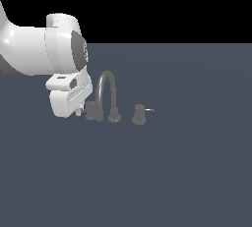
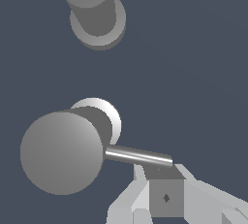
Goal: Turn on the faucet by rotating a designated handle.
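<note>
A simulated Panda arm's gripper [image 2: 162,196] meets the tip of the thin lever [image 2: 138,156] on the faucet's designated handle [image 2: 62,152], seen close in the wrist view. The lever's long axis runs straight from the knob toward the fingers; whether the jaws are parted or closed cannot be told. Beyond the knob rises the spout leg [image 2: 97,9]. In the exterior view, the faucet [image 1: 107,93] stands beside the arm, its twin knob [image 1: 139,114] farther to the exterior view's right, well clear of any sweep.
</note>
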Tool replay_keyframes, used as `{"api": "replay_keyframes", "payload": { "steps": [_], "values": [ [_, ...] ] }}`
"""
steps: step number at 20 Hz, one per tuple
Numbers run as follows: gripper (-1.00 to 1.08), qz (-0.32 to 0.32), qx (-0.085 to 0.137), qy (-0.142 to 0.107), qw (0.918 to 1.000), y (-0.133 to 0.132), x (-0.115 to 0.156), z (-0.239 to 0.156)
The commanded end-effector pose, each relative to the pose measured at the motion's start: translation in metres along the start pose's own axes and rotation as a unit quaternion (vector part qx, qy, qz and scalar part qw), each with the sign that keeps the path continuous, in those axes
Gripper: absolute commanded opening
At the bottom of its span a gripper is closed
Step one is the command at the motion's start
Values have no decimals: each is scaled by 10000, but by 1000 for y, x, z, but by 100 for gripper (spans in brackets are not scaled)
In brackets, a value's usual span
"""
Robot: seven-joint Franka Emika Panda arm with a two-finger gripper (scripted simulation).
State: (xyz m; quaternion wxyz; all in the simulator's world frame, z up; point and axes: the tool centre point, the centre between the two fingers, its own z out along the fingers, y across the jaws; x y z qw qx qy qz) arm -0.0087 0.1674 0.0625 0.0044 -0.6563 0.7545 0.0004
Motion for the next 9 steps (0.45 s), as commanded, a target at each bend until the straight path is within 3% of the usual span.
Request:
{"api": "replay_keyframes", "payload": {
  "steps": [1, 9],
  "values": [
    [-100, -8, 4, 5, 10000, -1, -1, 0],
    [-100, 93, -23, 34, 9999, -9, 50, -1]
  ]
}}
